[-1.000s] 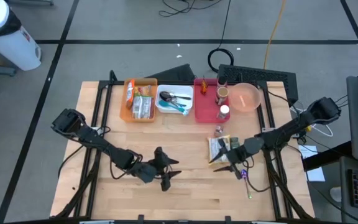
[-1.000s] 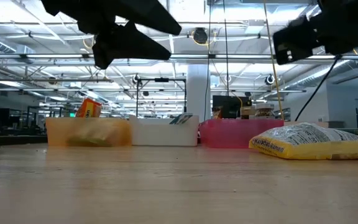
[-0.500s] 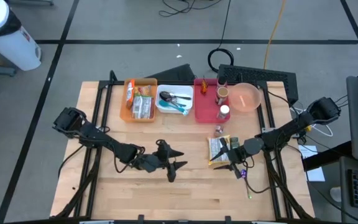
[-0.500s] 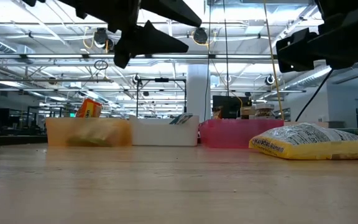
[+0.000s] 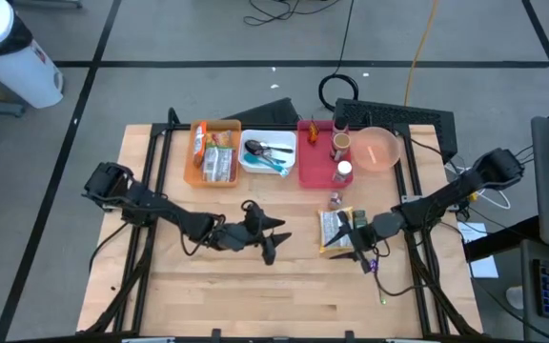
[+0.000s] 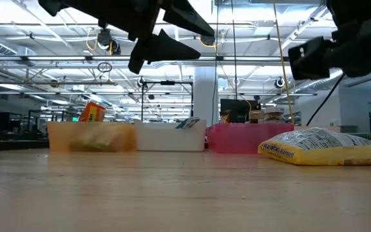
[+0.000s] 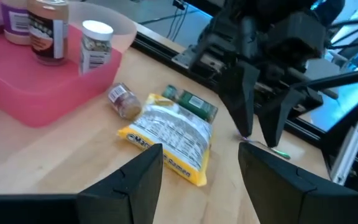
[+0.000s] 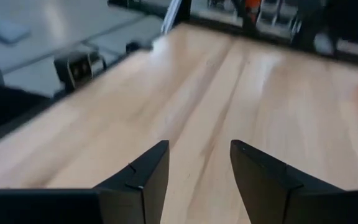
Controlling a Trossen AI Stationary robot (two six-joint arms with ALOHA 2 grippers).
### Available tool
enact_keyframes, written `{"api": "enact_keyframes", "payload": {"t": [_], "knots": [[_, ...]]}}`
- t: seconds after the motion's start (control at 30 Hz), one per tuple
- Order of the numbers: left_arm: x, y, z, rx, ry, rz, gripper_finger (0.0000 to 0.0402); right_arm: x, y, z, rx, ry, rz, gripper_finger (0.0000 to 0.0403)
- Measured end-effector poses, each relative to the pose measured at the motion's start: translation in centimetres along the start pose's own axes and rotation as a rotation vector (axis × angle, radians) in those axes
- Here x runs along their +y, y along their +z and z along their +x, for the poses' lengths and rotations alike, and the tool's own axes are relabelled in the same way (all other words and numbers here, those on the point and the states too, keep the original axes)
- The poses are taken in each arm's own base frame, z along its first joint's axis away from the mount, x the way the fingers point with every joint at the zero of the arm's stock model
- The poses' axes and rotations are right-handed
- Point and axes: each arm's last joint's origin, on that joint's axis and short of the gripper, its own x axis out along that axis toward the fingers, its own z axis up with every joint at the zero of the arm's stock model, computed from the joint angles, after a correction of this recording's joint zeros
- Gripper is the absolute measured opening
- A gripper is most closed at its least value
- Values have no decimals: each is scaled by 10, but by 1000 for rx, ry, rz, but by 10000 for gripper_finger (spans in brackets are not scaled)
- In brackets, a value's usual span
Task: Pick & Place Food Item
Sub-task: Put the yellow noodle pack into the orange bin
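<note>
A yellow and white food bag (image 5: 334,229) lies flat on the wooden table right of centre; it also shows in the left wrist view (image 7: 169,140) and the low view (image 6: 317,147). A small jar (image 7: 124,101) lies on its side and a green packet (image 7: 191,101) lies just beyond the bag. My left gripper (image 5: 274,241) is open and empty above the table, left of the bag, its fingers (image 7: 138,177) pointing toward it. My right gripper (image 5: 358,257) is open and empty, hovering at the bag's near right side, and looks out over bare table (image 8: 197,93).
Along the far edge stand an orange bin (image 5: 214,152) with packets, a white bin (image 5: 268,154) with utensils, and a pink bin (image 5: 320,162) with bottles beside a pink bowl (image 5: 377,149). A pen (image 5: 377,281) lies near the right gripper. The near half of the table is bare wood.
My left gripper has moved toward the table's right and a little toward the far edge, closing on the yellow bag, staying open and above the table. The bag has not moved.
</note>
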Motion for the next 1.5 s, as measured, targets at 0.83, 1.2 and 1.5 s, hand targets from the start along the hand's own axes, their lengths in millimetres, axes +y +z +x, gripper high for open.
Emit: {"api": "enact_keyframes", "payload": {"t": [0.83, 1.2, 1.5], "knots": [[23, 14, 13, -32, 74, -23, 218, 53, -16, -5, 533, -163, -167, 162], [27, 16, 16, -34, 83, -36, 218, 53, -41, 4, 655, -290, -194, 162], [27, 15, 16, -25, 85, -20, 218, 52, -45, 2, 682, -328, -187, 127]]}}
